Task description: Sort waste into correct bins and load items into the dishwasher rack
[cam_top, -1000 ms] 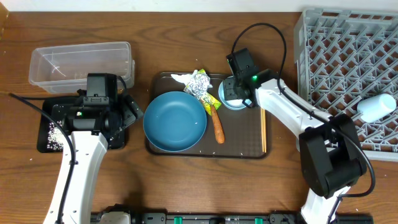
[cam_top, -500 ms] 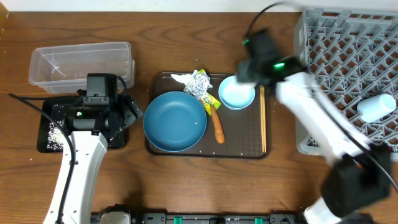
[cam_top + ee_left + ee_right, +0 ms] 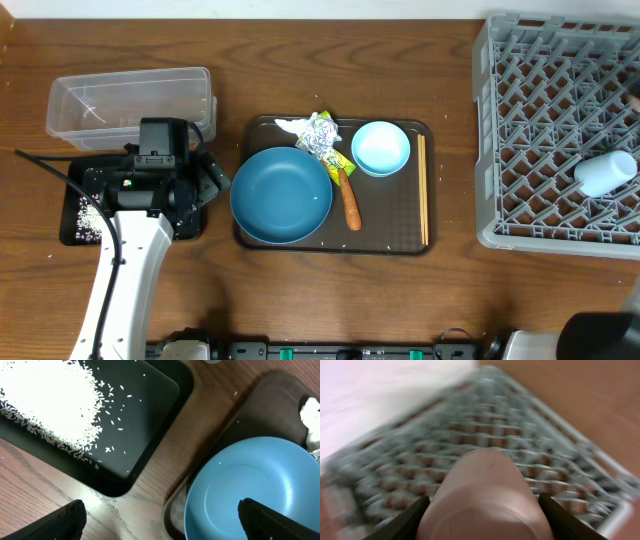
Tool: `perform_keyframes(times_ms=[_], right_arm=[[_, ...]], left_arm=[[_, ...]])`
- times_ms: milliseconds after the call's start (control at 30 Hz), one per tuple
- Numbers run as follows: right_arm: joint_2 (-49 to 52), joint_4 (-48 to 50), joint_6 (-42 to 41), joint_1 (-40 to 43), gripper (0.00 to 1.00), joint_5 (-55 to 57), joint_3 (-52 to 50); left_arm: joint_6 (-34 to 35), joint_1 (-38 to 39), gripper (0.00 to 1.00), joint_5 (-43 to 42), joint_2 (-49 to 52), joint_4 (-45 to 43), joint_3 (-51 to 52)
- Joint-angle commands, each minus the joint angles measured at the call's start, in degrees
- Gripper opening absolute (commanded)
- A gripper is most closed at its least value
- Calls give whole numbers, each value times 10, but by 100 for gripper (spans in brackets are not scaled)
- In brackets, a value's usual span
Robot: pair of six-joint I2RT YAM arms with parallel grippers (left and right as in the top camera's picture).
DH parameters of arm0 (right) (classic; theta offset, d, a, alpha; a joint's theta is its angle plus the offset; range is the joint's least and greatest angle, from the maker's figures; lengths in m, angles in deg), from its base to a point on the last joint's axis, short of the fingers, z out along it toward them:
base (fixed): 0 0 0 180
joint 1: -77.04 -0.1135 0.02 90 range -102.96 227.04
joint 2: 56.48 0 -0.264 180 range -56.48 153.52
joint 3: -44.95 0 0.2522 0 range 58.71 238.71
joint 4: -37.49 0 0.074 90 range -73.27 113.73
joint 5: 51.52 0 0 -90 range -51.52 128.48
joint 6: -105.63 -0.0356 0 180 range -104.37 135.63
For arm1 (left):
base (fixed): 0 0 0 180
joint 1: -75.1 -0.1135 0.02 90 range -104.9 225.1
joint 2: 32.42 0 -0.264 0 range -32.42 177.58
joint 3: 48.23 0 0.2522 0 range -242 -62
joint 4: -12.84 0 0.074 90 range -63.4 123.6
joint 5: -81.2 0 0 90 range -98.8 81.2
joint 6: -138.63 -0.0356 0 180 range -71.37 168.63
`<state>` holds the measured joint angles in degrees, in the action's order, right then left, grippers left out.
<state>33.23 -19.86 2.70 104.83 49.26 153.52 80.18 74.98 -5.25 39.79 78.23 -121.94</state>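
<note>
so it's a brown wood-grain surface (image 3: pixel 300 300) with a dark brown rectangular serving tray (image 3: pixel 420 245) in the middle, and over the big grey lattice plastic rack (image 3: pixel 540 130) to the tray's right the right end effector (image 3: pixel 482 510) is clamped on a small pale rounded cup (image 3: pixel 482 485), pretty blurry, while the left end effector (image 3: pixel 162 519) hangs wide open just left of the tray

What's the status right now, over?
Left pincer open, empty, between black tray and big blue bowl. Right pincer gripping a cup over the grey rack. View blurred; no obstruction seen.
</note>
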Motion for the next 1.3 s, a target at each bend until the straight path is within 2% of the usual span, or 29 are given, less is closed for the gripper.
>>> perform_keyframes(times_ms=[0,200,367,600,967,1100,1267], right_arm=[[28,-5,8,78,47,-54,0],[87,-17,8,145,50,-120,0],[116,-21,8,149,69,-122,0],[111,-22,2,148,80,-126,0],[51,-23,-14,110,77,-240,0],[30,-27,-14,62,77,-297,0],[32,-40,-14,-43,75,-358,-5]], left_arm=[[5,-2,100,3,-7,2,-14],[5,-2,100,3,-7,2,-14],[5,-2,100,3,-7,2,-14],[5,-2,100,3,-7,2,-14],[5,-2,100,3,-7,2,-14],[5,-2,100,3,-7,2,-14],[5,-2,100,3,-7,2,-14]])
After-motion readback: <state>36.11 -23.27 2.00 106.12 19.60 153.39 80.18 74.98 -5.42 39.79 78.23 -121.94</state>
